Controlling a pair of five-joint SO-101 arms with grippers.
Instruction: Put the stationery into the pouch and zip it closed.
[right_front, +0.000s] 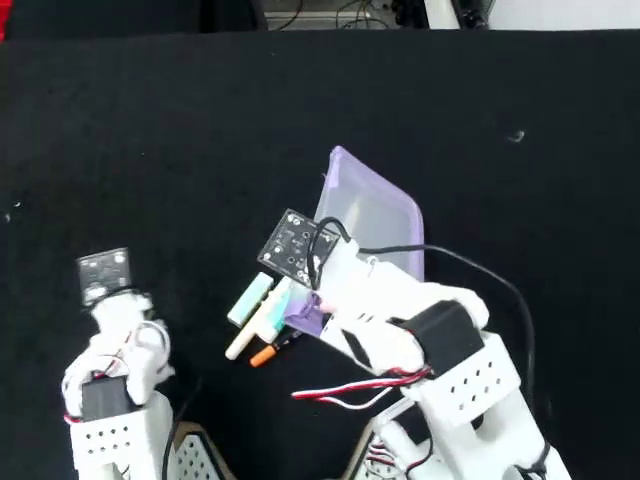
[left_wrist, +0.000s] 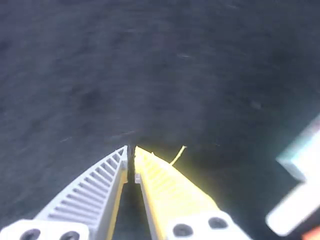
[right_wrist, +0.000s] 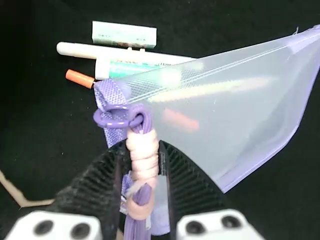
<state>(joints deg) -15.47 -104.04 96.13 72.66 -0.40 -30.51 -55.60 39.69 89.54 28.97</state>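
From above, the pouch (right_front: 372, 212) lies on the black worktop (right_front: 150, 130), with an eraser (right_front: 250, 297), white pen (right_front: 252, 332) and orange-tipped pen (right_front: 263, 355) just beside its near corner. Left wrist: the left gripper (left_wrist: 131, 151) hangs over bare worktop, jaws pressed together. Right wrist: the right gripper (right_wrist: 141, 150) has its jaws pinching the pouch's pull cord (right_wrist: 143, 135); pale and orange shapes show through the pouch, perhaps lying beneath it

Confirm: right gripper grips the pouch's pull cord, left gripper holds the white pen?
No. The left wrist view shows the left gripper shut and empty; the white pen lies on the table by the pouch. The right gripper does grip the pull cord.
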